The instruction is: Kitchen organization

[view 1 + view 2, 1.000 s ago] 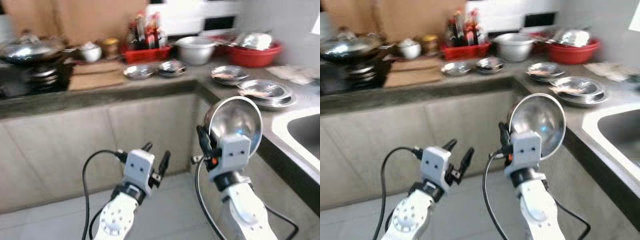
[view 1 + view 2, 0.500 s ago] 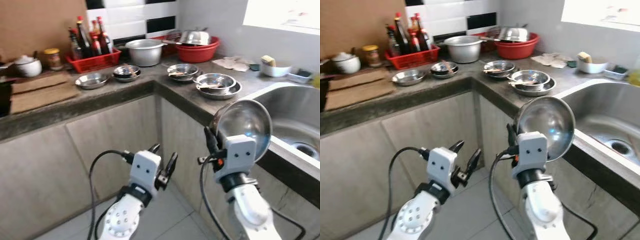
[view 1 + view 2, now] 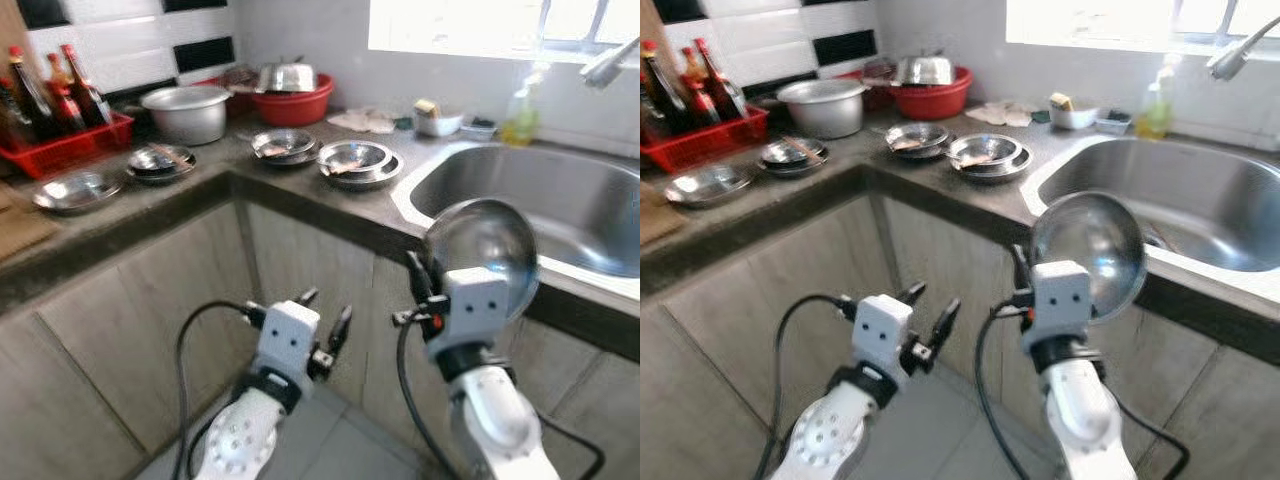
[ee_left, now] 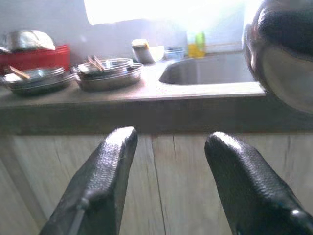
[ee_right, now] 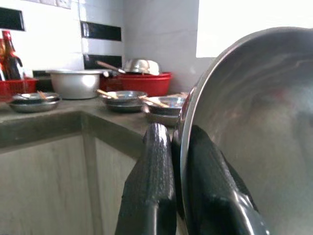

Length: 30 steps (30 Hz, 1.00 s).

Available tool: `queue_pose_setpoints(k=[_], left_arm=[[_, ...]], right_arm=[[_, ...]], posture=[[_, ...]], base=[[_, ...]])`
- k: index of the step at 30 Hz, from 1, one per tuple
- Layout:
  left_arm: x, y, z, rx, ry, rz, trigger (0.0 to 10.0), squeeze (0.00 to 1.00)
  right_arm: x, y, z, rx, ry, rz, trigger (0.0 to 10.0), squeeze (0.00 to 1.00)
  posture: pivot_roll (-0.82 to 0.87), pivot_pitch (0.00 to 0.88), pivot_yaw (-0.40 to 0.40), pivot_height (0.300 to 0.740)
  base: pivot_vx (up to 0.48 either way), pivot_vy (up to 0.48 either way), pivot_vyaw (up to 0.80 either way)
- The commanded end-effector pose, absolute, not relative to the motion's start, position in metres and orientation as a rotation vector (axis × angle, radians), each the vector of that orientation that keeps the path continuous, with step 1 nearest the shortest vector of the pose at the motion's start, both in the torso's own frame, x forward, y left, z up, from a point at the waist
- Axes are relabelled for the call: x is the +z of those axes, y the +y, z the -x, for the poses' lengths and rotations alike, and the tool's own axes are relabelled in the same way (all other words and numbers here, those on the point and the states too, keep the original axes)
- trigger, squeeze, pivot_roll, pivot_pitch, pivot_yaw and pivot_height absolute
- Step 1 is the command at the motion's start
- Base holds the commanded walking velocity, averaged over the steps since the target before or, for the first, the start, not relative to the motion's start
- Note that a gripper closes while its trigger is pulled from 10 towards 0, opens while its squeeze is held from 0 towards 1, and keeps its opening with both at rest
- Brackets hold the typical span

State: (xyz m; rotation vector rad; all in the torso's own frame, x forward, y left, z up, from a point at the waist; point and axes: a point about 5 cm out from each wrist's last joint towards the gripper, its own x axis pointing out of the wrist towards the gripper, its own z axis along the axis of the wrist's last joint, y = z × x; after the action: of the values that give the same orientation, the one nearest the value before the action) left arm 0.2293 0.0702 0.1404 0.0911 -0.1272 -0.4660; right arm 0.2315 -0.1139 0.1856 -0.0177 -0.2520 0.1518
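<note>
a dark stone counter [image 3: 300, 200] is running across the upper half of the frame in an l-shape, with tiled wall behind and grey cabinet doors below. at the upper left a red rack of sauce bottles [image 3: 55, 125] is standing against the tiles, and beside it small steel dishes [image 3: 160, 160] are lying on the counter. toward the upper middle a grey pot [image 3: 187, 110] and a red basin [image 3: 292, 98] are sitting at the back, with stacked steel plates [image 3: 355, 160] in front of them. at the upper right a steel sink [image 3: 540, 205] is lying under a bright window.

in the lower left of centre the left gripper [image 3: 322, 318] is hanging in front of the cabinets, its fingers [image 4: 105, 171] spread apart and holding nothing. right of centre the right gripper [image 3: 418, 290] is pinching the rim of a steel bowl [image 3: 485, 250], holding it upright on edge in front of the sink's near wall; the wrist view is showing the rim wedged between its two fingers [image 5: 156, 191].

the bowl is looking light, stiff and thin-walled, not fragile, but its polished metal is probably slippery, so the rim is the sensible place to hold, and a firm pinch is likely needed to stop it from swinging. setting it down may clatter.
</note>
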Motion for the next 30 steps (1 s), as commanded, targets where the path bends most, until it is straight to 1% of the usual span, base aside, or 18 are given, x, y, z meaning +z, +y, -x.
queue_pose_setpoints(k=[1,5,7,12,16,26,30], left_arm=[[0.144,0.069,-0.230,-0.472,-0.138,-0.080,10.0,0.00],[0.146,0.070,-0.231,-0.458,-0.158,-0.096,10.0,0.00],[0.147,0.070,-0.231,-0.466,-0.162,-0.098,10.0,0.00],[0.147,0.070,-0.231,-0.463,-0.158,-0.097,10.0,0.00],[0.147,0.072,-0.235,-0.431,-0.145,-0.081,10.0,0.00],[0.153,0.074,-0.238,-0.421,-0.169,-0.084,10.0,0.00],[0.154,0.073,-0.240,-0.421,-0.176,-0.088,10.0,0.00]], right_arm=[[0.194,-0.114,-0.232,0.153,-0.289,0.026,10.0,0.00],[0.196,-0.115,-0.234,0.149,-0.295,0.028,10.0,0.00],[0.198,-0.115,-0.234,0.142,-0.302,0.017,10.0,0.00],[0.205,-0.114,-0.236,0.144,-0.325,0.016,10.0,0.00],[0.210,-0.116,-0.238,0.123,-0.343,-0.011,10.0,0.00],[0.220,-0.116,-0.245,0.140,-0.381,0.024,10.0,0.00],[0.224,-0.118,-0.247,0.141,-0.389,0.039,10.0,0.00]], posture=[[-0.02,0.000,0.019,0.740],[-0.02,0.000,0.021,0.740],[-0.02,0.000,0.021,0.740],[-0.02,0.000,0.023,0.740],[-0.01,0.000,0.019,0.740],[-0.01,0.000,0.017,0.740],[-0.02,0.000,0.016,0.740]], base=[[0.000,0.000,-0.79],[0.000,0.000,-0.79],[0.000,-0.382,-0.79],[0.247,-0.408,-0.79],[0.000,0.000,-0.75],[0.000,0.000,0.00],[0.278,0.000,0.00]])
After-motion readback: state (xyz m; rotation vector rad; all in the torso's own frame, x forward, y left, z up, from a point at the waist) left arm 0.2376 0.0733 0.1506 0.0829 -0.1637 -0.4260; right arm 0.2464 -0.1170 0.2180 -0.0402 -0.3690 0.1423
